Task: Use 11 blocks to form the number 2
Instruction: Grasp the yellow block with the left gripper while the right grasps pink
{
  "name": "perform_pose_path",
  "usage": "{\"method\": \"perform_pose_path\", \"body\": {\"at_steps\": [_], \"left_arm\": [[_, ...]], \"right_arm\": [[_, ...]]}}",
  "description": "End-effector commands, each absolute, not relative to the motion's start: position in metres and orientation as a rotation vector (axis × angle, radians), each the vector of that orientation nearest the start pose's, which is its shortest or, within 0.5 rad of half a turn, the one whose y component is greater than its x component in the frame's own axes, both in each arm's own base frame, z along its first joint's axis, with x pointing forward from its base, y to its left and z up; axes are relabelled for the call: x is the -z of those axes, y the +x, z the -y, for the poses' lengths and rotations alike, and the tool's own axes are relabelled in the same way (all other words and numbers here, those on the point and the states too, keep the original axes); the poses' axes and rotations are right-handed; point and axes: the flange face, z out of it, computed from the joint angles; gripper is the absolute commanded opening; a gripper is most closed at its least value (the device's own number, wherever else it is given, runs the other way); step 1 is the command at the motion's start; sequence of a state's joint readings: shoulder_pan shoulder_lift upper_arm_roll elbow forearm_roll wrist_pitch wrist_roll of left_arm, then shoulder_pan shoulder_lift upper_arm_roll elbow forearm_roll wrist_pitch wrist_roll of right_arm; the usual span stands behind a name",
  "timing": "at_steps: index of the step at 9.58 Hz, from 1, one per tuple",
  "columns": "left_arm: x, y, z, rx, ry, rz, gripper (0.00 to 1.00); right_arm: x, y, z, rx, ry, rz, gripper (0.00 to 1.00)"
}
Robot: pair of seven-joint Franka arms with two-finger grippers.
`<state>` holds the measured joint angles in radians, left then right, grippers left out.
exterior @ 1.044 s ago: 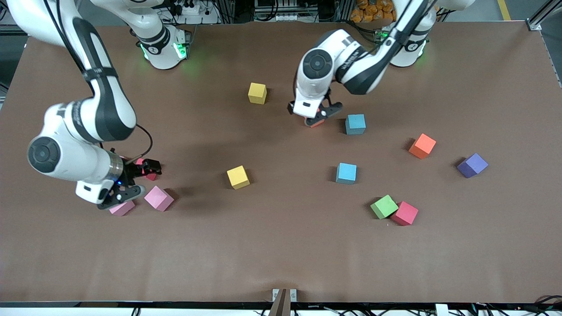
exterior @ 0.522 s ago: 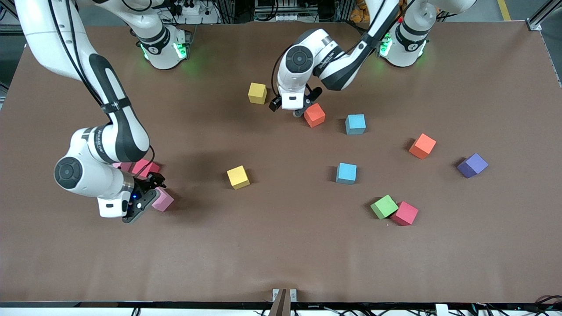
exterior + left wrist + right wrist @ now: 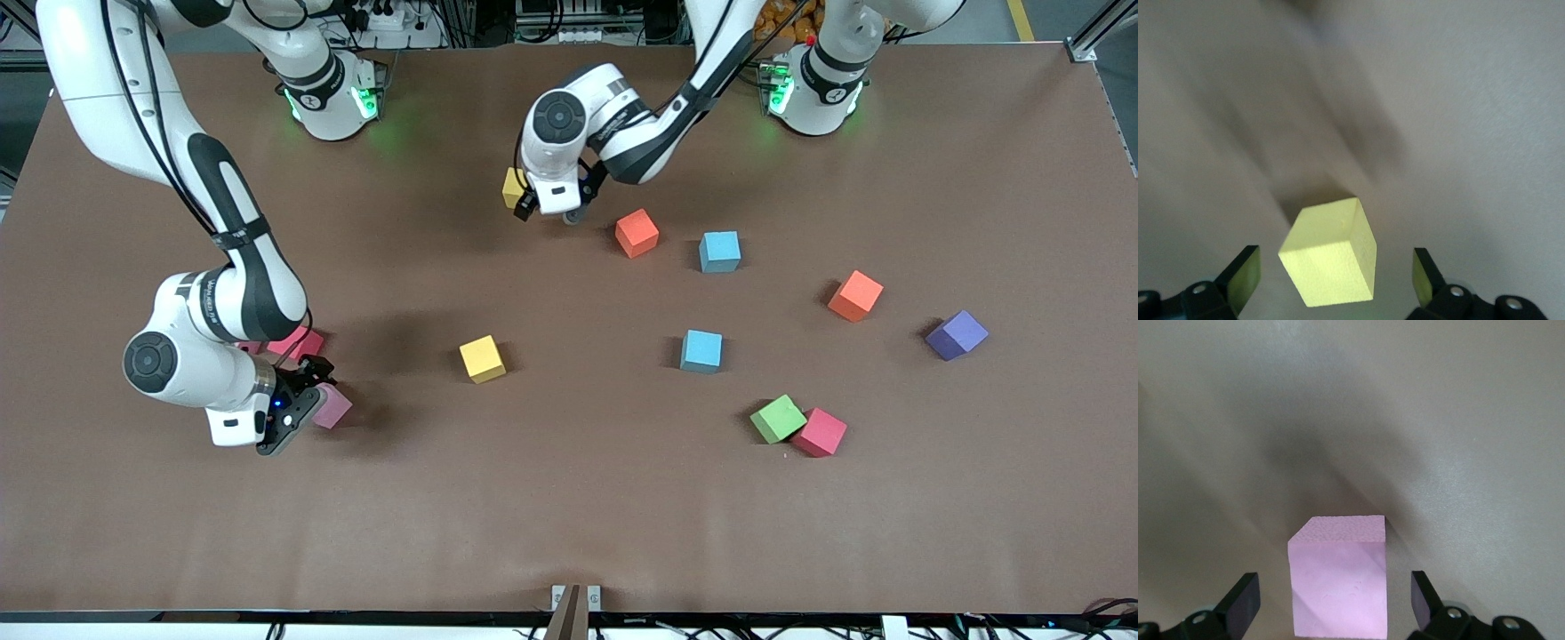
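Observation:
My left gripper [image 3: 548, 213] is open over a yellow cube [image 3: 512, 188]. In the left wrist view the gripper [image 3: 1335, 270] has the cube [image 3: 1331, 257] between its fingers, untouched. My right gripper [image 3: 298, 404] is open at a pink cube [image 3: 336, 408]. The right wrist view shows that gripper [image 3: 1331, 597] with the cube [image 3: 1338, 587] centred between the fingers with gaps on both sides. On the table lie a red cube [image 3: 637, 233], two light blue cubes [image 3: 719, 251] [image 3: 701, 350], an orange cube [image 3: 855, 295], a second yellow cube [image 3: 482, 358], a green cube [image 3: 777, 418] and a red cube [image 3: 820, 432].
A purple cube [image 3: 956, 334] lies toward the left arm's end. A pinkish-red cube [image 3: 300, 341] sits partly under my right arm, with a sliver of pink beside it. The green and red cubes touch each other.
My left gripper left the red cube on the table and moved toward the right arm's end, over the yellow cube. My right gripper moved down toward the pink cube.

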<state>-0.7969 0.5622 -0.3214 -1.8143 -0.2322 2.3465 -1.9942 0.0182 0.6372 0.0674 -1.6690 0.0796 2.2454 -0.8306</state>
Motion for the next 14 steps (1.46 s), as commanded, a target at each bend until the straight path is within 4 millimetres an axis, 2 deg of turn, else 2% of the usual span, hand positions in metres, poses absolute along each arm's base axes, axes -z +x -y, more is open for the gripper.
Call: {"method": "perform_pose_path", "body": {"at_steps": [1, 2, 5, 10, 12, 14], "left_arm": [[-0.231, 0.295, 0.595, -0.542, -2.523, 1.762, 1.0], [-0.225, 0.289, 0.598, -0.539, -2.48, 1.802, 1.0], [-0.224, 0.275, 0.603, -0.54, -2.45, 1.82, 1.0], [-0.211, 0.262, 0.608, -0.535, -2.46, 1.8, 1.0], [-0.204, 0.252, 0.613, -0.538, -2.472, 1.792, 1.0], [-0.193, 0.25, 0.612, -0.54, -2.479, 1.809, 1.0]], "right_arm": [[-0.221, 0.674, -0.049, -0.023, -2.738, 1.235, 1.0], [-0.216, 0.674, -0.049, -0.013, -2.742, 1.234, 1.0], [-0.195, 0.666, -0.049, -0.002, -2.751, 1.228, 1.0], [-0.193, 0.667, -0.054, -0.003, -2.749, 1.233, 1.0], [-0.194, 0.668, -0.054, -0.005, -2.747, 1.236, 0.84], [-0.195, 0.668, -0.054, -0.003, -2.747, 1.236, 0.72]]}}
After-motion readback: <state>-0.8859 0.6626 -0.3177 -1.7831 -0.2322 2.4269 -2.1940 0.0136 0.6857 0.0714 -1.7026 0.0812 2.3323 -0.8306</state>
